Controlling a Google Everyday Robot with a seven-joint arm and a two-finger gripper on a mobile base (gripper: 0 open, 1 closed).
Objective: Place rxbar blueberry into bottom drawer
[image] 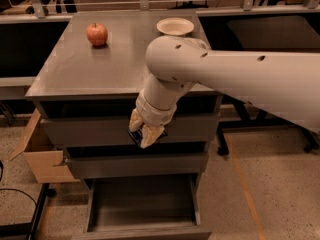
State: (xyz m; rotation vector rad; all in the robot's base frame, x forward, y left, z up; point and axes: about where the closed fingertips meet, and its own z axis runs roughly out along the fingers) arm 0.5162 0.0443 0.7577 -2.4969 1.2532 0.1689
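Grasp secured, placement pending: I have the end effector [146, 132] hanging in front of the upper drawer fronts, just below the edge of the grey metal tabletop [100, 69]. Its tan fingers are clamped on the rxbar blueberry [135, 137], a small flat bar in a dark navy wrapper of which only a corner shows. The bottom drawer [142, 231], deepest of the three grey-brown metal ones, stands pulled out directly beneath, its grey interior bare. By my judgement the pick and the drawer opening are done; what is left is the descent, the release inside and the withdrawal. The shallower middle drawer front [137, 165] lies between bar and opening, so I would keep forward of it. A red apple [97, 34] and a pale round bowl [175, 26] sit on the tabletop, well apart from the path. A brown cardboard box [37, 154] rests beside the cabinet's left flank.
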